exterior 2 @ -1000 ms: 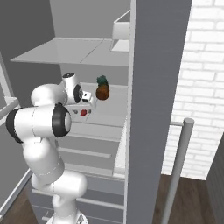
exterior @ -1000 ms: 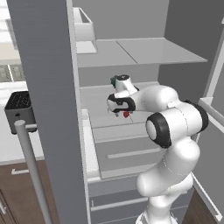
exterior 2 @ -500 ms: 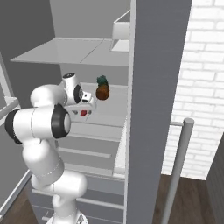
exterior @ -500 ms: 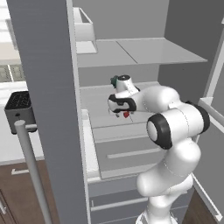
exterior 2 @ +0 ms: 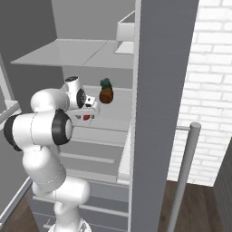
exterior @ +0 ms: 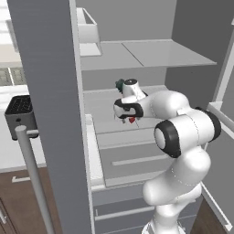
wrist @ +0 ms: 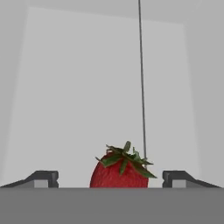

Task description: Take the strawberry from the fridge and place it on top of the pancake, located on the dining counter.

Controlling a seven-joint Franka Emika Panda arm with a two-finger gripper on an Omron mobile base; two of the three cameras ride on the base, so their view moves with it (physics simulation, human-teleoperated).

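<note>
Arm barely shifted since earlier frame. Gripper (wrist: 111, 179) wide, empty, inside fridge (exterior: 137, 55). Strawberry (wrist: 119, 172) dead centre between fingertips (wrist: 43, 178), on shelf, leaves up. Straight close should catch it.

arm (exterior: 183, 132): glossy white rounded shells; joints: dark bands; hand (wrist: 111, 178): dark tips

A pineapple (exterior 2: 106, 94) stands on a shelf; black toaster (exterior: 19, 112), perhaps, at left
</note>
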